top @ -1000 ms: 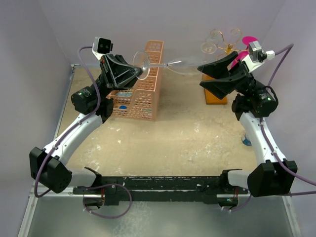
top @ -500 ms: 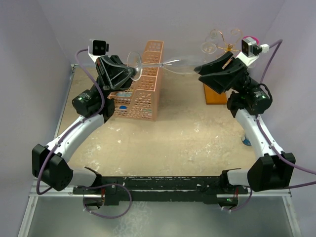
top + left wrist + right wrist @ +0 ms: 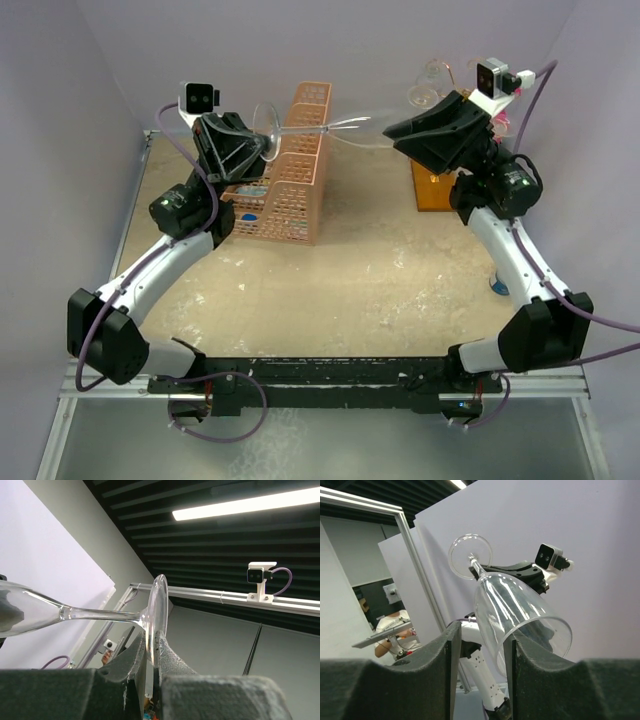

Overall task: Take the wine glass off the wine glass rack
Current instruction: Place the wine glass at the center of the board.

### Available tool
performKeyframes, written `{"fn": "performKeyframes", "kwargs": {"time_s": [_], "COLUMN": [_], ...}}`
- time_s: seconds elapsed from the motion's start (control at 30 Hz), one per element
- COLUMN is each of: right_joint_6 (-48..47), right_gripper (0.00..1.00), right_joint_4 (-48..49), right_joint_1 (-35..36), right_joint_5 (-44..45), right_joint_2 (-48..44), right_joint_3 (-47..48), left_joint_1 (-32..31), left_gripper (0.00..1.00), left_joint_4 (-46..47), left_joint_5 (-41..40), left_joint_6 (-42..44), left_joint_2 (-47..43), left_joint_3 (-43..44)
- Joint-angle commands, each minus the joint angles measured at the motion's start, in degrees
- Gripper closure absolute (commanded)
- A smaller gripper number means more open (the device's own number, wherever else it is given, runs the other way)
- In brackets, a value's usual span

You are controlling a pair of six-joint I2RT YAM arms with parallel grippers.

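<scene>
A clear wine glass (image 3: 355,128) lies on its side in the air above the peach basket, its bowl to the right. My left gripper (image 3: 262,148) is shut on its round foot (image 3: 160,605), seen edge-on between the pads. My right gripper (image 3: 392,130) is open, and the bowl (image 3: 520,615) lies between its fingers, close to the right finger (image 3: 540,680). I cannot tell whether they touch. The gold wire rack (image 3: 452,88) stands behind my right arm on its orange base (image 3: 432,192), mostly hidden, with another glass (image 3: 422,95) hanging on it.
The peach lattice basket (image 3: 295,185) stands at the back left with a blue item (image 3: 248,208) inside. A small blue object (image 3: 497,285) lies by the right arm. Lilac walls close the back and both sides.
My right gripper has moved left and up until its open fingers reach the glass bowl. My left gripper has shifted slightly left with the glass held by its foot.
</scene>
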Motion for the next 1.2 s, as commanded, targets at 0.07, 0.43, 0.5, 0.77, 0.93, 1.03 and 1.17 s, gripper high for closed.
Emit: {"fn": "performKeyframes", "kwargs": {"time_s": [0.07, 0.43, 0.5, 0.77, 0.93, 1.03, 1.17], "right_joint_6": [3.2, 8.3, 8.1, 5.3, 5.0, 6.8, 6.2], "right_gripper": [0.66, 1.00, 1.00, 1.00, 1.00, 1.00, 1.00], "right_joint_4": [23.4, 32.1, 32.6, 30.5, 29.3, 31.1, 26.6], "right_joint_1": [1.2, 1.2, 1.2, -0.2, -3.0, -6.0, -10.5], "right_joint_5": [0.1, -0.2, -0.7, 2.0, 4.8, 6.0, 4.8], "right_joint_2": [1.7, 5.1, 4.6, 1.8, 1.0, 0.8, -1.0], "right_joint_3": [6.3, 9.4, 8.7, 4.3, 2.6, 1.0, -0.6], "left_joint_1": [-0.1, -0.1, -0.1, 0.1, 0.6, 0.8, 0.8], "left_gripper": [1.00, 0.75, 0.51, 0.39, 0.36, 0.27, 0.01], "left_joint_4": [6.5, 6.7, 7.4, 0.9, -5.9, -8.8, -21.5], "left_joint_5": [-3.4, -2.9, -3.3, 0.6, 2.5, 3.3, 5.6], "left_joint_6": [-16.5, -16.3, -15.4, -6.5, 0.0, 4.6, 15.5], "left_joint_2": [0.8, 0.4, 0.0, -3.1, -7.1, -9.3, -13.2], "left_joint_3": [0.1, -1.5, -2.5, -4.2, -7.4, -8.5, -8.9]}}
